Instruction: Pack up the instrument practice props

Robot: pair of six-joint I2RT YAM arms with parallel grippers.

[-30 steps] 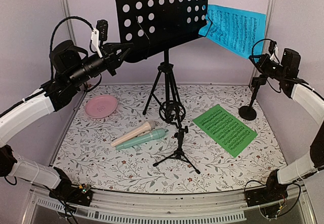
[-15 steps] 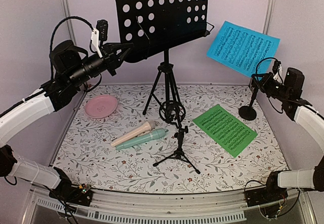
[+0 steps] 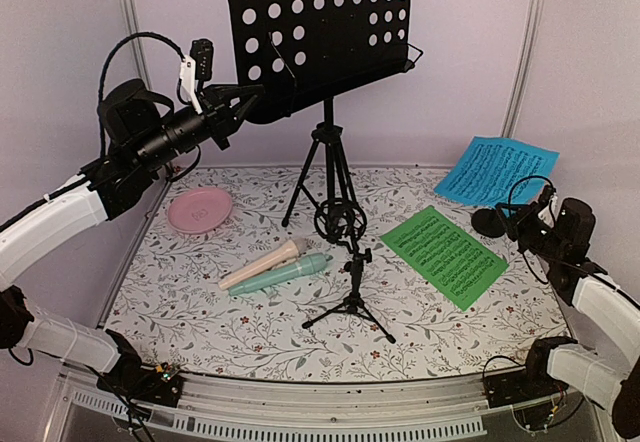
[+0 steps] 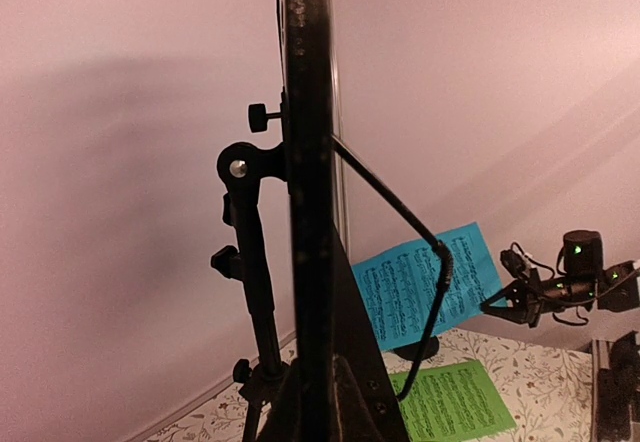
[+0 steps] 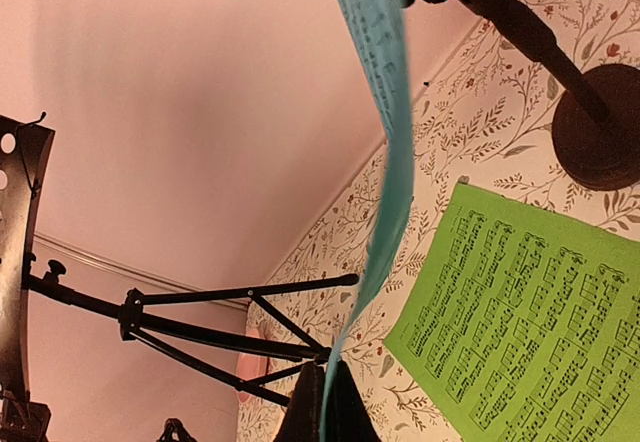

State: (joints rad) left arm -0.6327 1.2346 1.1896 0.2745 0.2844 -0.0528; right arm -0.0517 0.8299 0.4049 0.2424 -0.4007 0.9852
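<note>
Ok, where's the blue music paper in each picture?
Top external: the blue paper music sheet is at the right.
Left wrist: the sheet is low, right of centre.
Right wrist: the sheet is edge-on, running down from the top.
Shared landmark: the green paper music sheet near it.

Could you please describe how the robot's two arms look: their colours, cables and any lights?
Both arms are smooth white tubes joined by black joints. The left arm carries a thick black cable loop and a small black camera on a white bracket near its black fingers. The right arm has a thin black wire loop and, in the left wrist view, a green light.
</note>
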